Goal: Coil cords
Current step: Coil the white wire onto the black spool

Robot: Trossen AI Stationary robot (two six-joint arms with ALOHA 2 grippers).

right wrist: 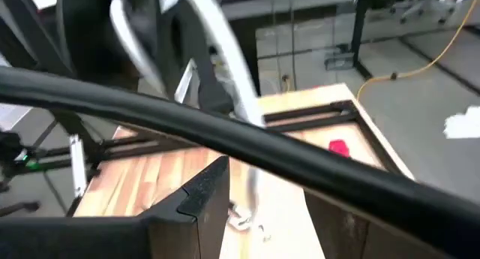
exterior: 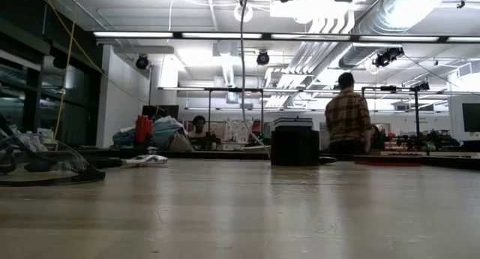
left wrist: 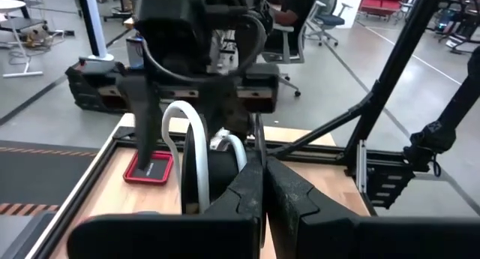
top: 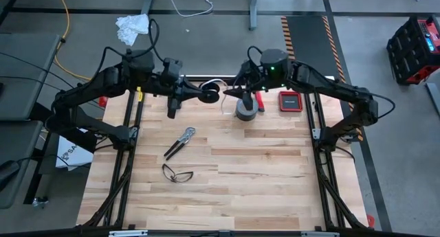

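Observation:
A small black round spool point(top: 210, 94) hangs above the table's far middle, with my left gripper point(top: 199, 94) shut on it. The white cord point(top: 224, 93) loops off the spool toward my right gripper point(top: 233, 93). In the left wrist view the cord's loop point(left wrist: 186, 131) rises from the spool point(left wrist: 217, 176) between the right gripper's two parted fingers point(left wrist: 142, 116); whether they touch it I cannot tell. In the low view a strand of cord point(exterior: 241, 71) hangs straight down from above. My left gripper point(left wrist: 264, 185) pinches the spool at its edge point(left wrist: 244, 176) between its two fingers, which come nearly level from the table's left. The spool is lifted clear of the table, and the cord hangs slack from it.
A grey tape roll point(top: 246, 108) stands just below the grippers, with a red flat case point(top: 290, 101) to its right. Pliers point(top: 180, 141) and safety glasses point(top: 177, 173) lie on the wood toward the near left. People sit and stand beyond the far edge point(exterior: 346, 116).

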